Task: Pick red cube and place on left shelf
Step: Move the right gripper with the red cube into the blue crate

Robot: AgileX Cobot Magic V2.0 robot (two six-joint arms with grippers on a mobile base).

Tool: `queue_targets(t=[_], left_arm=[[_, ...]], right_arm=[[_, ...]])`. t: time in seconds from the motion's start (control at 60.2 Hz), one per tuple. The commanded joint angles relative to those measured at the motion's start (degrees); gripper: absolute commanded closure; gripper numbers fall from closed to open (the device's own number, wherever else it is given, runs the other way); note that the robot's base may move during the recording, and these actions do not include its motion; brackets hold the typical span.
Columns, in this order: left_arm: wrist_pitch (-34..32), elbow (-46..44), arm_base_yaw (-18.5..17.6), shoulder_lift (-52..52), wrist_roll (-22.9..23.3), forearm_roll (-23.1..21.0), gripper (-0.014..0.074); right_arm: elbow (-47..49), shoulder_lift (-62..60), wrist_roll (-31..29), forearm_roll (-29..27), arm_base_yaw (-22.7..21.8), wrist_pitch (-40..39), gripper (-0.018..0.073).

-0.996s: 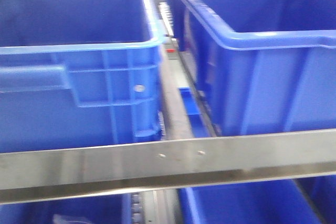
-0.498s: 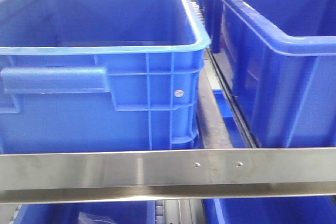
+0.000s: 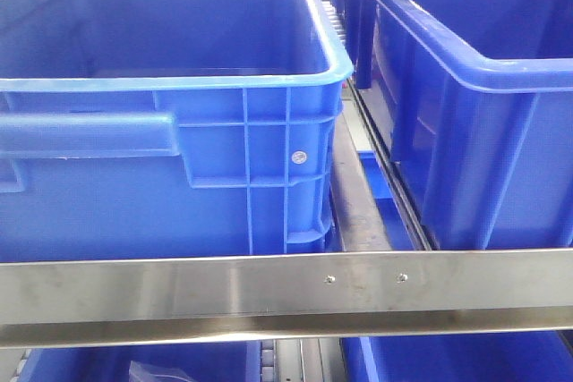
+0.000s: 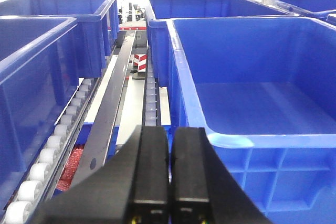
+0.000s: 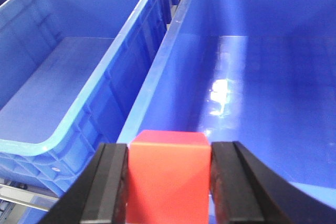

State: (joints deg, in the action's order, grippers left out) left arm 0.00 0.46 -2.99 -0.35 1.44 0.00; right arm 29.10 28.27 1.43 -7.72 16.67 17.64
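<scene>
In the right wrist view my right gripper (image 5: 169, 182) is shut on the red cube (image 5: 168, 174), its black fingers (image 5: 111, 182) pressed on both sides. It hangs above the rim between two blue bins, with the left bin (image 5: 68, 72) to its left. In the left wrist view my left gripper (image 4: 169, 174) is shut and empty, beside a blue bin (image 4: 252, 108) above a roller track. Neither gripper nor the cube shows in the front view, which shows the left bin (image 3: 170, 123) on the shelf.
A steel shelf rail (image 3: 286, 297) crosses the front view below the bins. A second blue bin (image 3: 466, 87) stands at the right, with a dark rail (image 3: 354, 207) between the two. White rollers (image 4: 58, 135) and several further bins (image 4: 58, 24) line the left wrist view.
The front view has shifted: the bins slid to the right in frame and then settled, and the blur has gone. No gripper shows in the earlier frames.
</scene>
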Motion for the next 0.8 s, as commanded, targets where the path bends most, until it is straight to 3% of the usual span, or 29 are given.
queue_targets(t=[0.0, 0.78], left_arm=[[-4.74, 1.41, -0.03, -0.86, -0.01, 0.00, 0.0495], [-4.74, 1.41, -0.03, -0.86, -0.01, 0.00, 0.0495]], right_arm=[[1.68, 0.18, -0.24, 0.31, -0.37, -5.09, 0.0503], [1.68, 0.18, -0.24, 0.31, -0.37, -5.91, 0.0503]])
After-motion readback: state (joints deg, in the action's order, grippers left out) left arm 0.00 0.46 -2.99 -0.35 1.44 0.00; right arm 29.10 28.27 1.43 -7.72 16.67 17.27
